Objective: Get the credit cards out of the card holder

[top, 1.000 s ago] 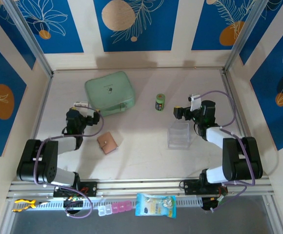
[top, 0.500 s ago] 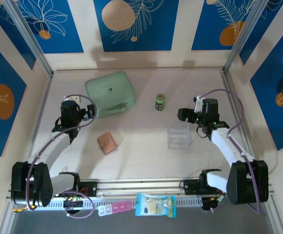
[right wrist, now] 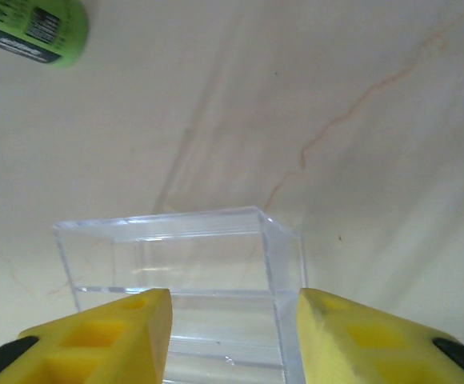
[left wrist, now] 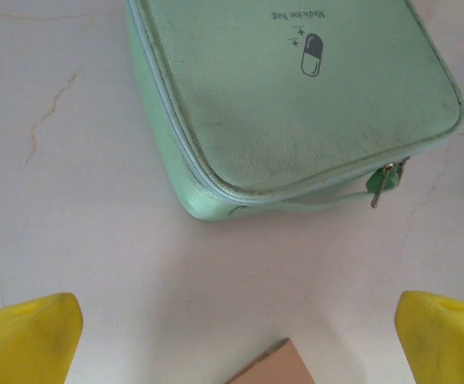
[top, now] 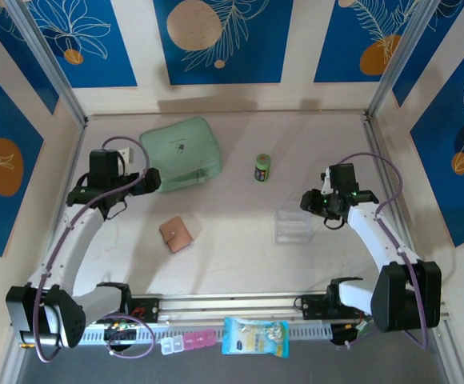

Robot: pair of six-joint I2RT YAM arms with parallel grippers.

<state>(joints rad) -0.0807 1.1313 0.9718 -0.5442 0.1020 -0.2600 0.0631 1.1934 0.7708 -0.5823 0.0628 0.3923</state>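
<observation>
The card holder (top: 175, 234), a small tan leather wallet, lies folded shut on the table left of centre. One corner of it (left wrist: 278, 368) pokes in at the bottom of the left wrist view. The credit cards are hidden. My left gripper (top: 148, 178) hovers between the mint-green bag and the card holder, up and left of the holder. It (left wrist: 236, 340) is open wide, with bare table between the yellow fingertips (left wrist: 32, 336). My right gripper (top: 310, 202) hangs at the far right corner of the clear box. It (right wrist: 234, 336) is open with a narrowed gap, and the box shows past it.
A mint-green zip bag (top: 180, 152) (left wrist: 296, 88) lies at the back left. A small green bottle (top: 262, 167) (right wrist: 36, 28) stands at the back centre. The clear plastic box (top: 294, 222) (right wrist: 176, 256) stands right of centre. A pill organiser (top: 188, 342) and a packet (top: 254, 336) lie on the front ledge.
My left arm has stretched out and its gripper has risen, still beside the mint-green bag. My right gripper's jaws have narrowed while it moved toward the front beside the clear box.
</observation>
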